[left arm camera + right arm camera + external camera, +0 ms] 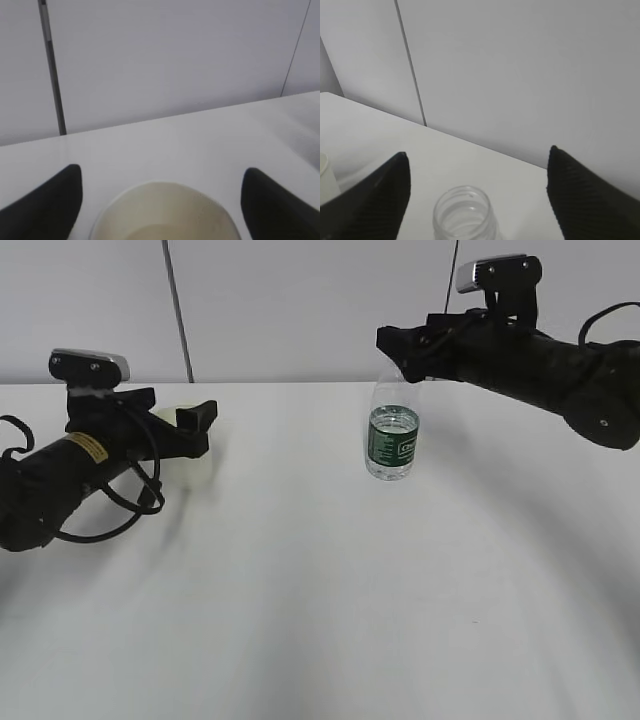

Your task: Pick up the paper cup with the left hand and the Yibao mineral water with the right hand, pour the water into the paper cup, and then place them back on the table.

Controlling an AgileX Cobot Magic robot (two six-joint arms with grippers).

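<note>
Black left gripper (pixel 160 210), jaws wide, brackets small white paper cup (pixel 162 212); black right gripper (pixel 475 200), also wide, straddles clear green-labelled bottle (pixel 391 435). Next, back both away w/o toppling either.

Pale grey wall panels (pixel 300 310) behind; dark vertical seam (pixel 179 310) btwn panels

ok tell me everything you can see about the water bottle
The water bottle is small, clear plastic, with a dark green label band and ribbed shoulders. Its mouth is open, with no cap. Water fills it to about the label's top. It stands upright on the white table, right of centre. The right gripper hangs open around its neck, jaws either side, not touching as far as the pictures show.
</note>
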